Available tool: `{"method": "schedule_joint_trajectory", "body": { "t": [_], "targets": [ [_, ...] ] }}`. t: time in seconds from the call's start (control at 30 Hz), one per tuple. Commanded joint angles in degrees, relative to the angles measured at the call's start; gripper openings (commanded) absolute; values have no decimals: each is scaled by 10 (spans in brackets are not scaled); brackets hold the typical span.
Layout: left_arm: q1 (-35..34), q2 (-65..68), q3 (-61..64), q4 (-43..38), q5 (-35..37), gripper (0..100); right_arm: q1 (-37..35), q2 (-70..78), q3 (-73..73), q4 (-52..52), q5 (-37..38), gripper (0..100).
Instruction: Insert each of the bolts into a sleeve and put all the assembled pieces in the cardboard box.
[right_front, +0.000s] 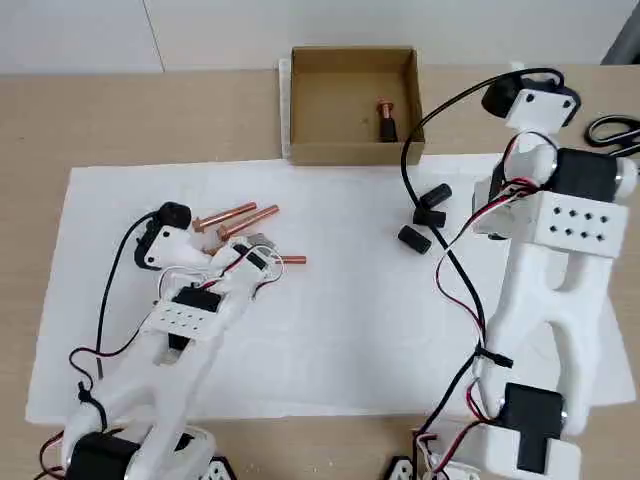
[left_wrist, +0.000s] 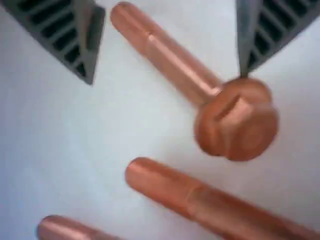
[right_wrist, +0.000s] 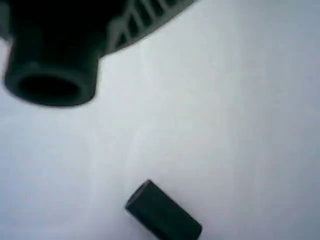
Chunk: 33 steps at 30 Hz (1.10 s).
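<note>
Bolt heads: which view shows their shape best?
The left wrist view: one bolt lies close up under the open left gripper, its head facing the camera. The high view shows bolts small, from above. The right wrist view faces sleeves.

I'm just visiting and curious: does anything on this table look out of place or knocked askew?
Nothing is spilled or damaged. The one stray item is a pair of black-handled scissors at the wooden table's right edge, off the white paper sheet and unrelated to the copper bolts and black cylindrical sleeves.
</note>
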Motion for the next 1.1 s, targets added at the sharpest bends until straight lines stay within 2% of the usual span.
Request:
{"method": "schedule_joint_trajectory", "body": {
  "t": [0.0,0.1,0.43,0.7,1.07],
  "targets": [
    [-3,-18,-3,-11,-1,142,-3,-31,-2,7,-7,3],
    [-2,-18,-3,-11,-2,111,-3,-31,-2,7,-7,3],
    [1,-18,-3,-8,-13,112,-3,-31,-2,7,-7,3],
    [3,-18,-80,137,-33,108,-3,-31,-2,7,-8,3],
    [1,-18,-196,244,-31,127,-3,-31,-2,7,-8,3]
  ]
}}
